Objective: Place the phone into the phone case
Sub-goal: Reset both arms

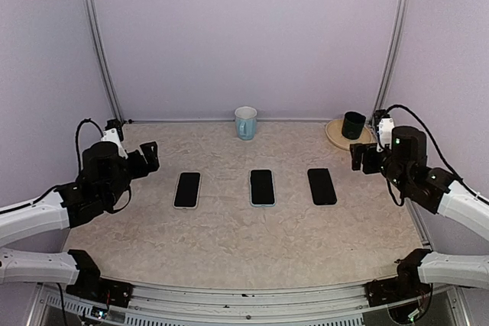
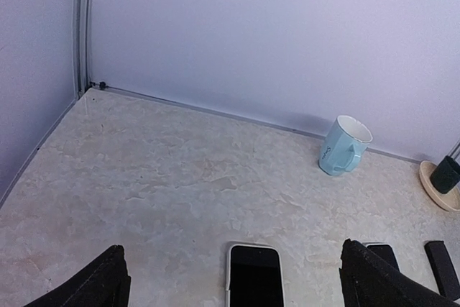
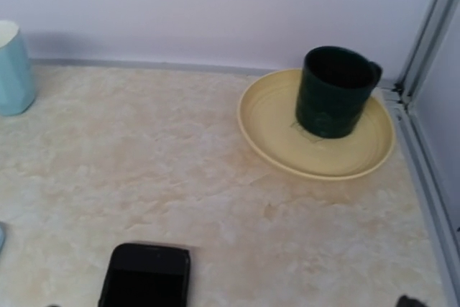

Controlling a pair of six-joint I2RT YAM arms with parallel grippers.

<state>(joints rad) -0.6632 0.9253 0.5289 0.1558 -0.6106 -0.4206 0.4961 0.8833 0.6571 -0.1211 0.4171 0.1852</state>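
Though near the right claw [image 1: 357, 156] — black phone [image 1: 322, 185] apart, untouched.

- Looks like a robot lab / test cell.
- Plain lilac walls [image 1: 244, 36] box me in on 3 sides. Metal uprights [image 1: 99, 43] run up the upper-left & upper-right of the top view.
- My left arm [image 1: 46, 215] & right arm [image 1: 458, 204] come off an alu. frame rail [image 1: 244, 303] w/ wiring, along the bottom edge.
- Marble-look tabletop [image 1: 244, 242] carries staged props: a neat row of 3 phone-like slabs [image 1: 262, 187] at centre, blue mug [image 1: 245, 122] at top centre, green cup [image 1: 353, 124] on a yellow plate [image 1: 334, 133] at upper right.
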